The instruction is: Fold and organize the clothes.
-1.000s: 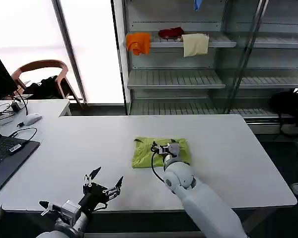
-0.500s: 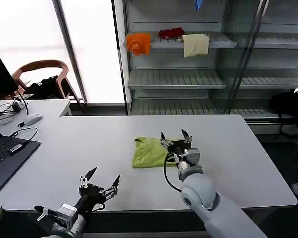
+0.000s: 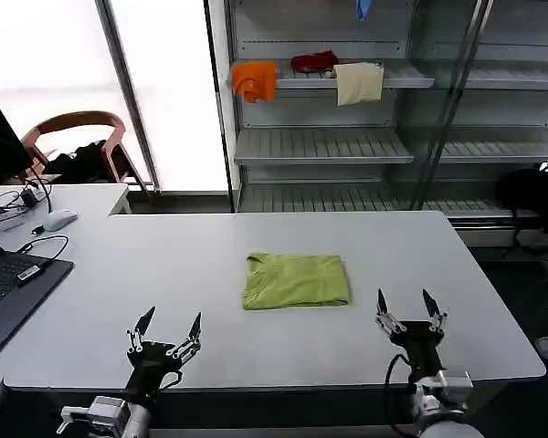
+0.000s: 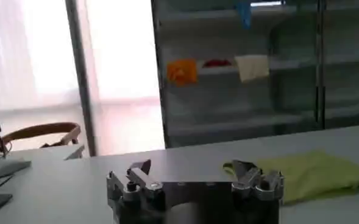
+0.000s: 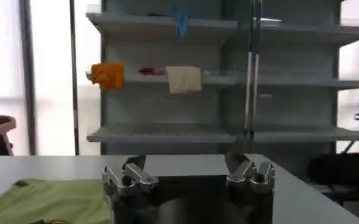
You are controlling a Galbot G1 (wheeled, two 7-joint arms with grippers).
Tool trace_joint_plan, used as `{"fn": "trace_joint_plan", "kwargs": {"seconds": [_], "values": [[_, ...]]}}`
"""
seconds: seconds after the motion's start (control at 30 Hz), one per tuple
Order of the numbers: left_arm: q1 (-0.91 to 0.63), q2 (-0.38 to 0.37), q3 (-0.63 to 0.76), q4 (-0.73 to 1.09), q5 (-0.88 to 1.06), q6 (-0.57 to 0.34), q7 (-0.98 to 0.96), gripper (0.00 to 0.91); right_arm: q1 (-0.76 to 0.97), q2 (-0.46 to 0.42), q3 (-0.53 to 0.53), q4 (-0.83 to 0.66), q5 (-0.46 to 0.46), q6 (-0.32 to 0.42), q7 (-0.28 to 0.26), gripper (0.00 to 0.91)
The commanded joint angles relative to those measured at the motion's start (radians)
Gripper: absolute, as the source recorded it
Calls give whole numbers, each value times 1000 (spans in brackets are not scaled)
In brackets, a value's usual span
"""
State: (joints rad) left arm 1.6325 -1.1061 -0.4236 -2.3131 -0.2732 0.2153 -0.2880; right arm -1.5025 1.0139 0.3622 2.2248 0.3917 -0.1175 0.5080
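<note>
Left gripper: mine, still drifting slowly at the table's near edge, fingers spread wide, holding nothing.
Right gripper: near edge too, prongs apart and empty, well clear of the cloth.
T-shirt: folded into a neat rectangle mid-table, lying flat between and beyond both grippers.
Step in hand: I judge the fold finished; I'd keep both arms low and off the fabric so the folded edges don't lift.
Shelf: far behind, unrelated cloths.
</note>
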Motion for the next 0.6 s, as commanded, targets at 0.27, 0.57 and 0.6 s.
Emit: {"fn": "trace_joint_plan", "kwargs": {"seconds": [0.27,0.57,0.6], "values": [[111,-63,-13,19,28,-175,-16,907,-472,-15,194,35,-67,340,-14,907],[138,-68,-20,-8,32,-177,-8,907,-485,-23,186,41,-57,358,-27,907],[139,-69,-21,-8,34,-176,-8,907,-486,-23,184,42,-57,358,-27,907]]}}
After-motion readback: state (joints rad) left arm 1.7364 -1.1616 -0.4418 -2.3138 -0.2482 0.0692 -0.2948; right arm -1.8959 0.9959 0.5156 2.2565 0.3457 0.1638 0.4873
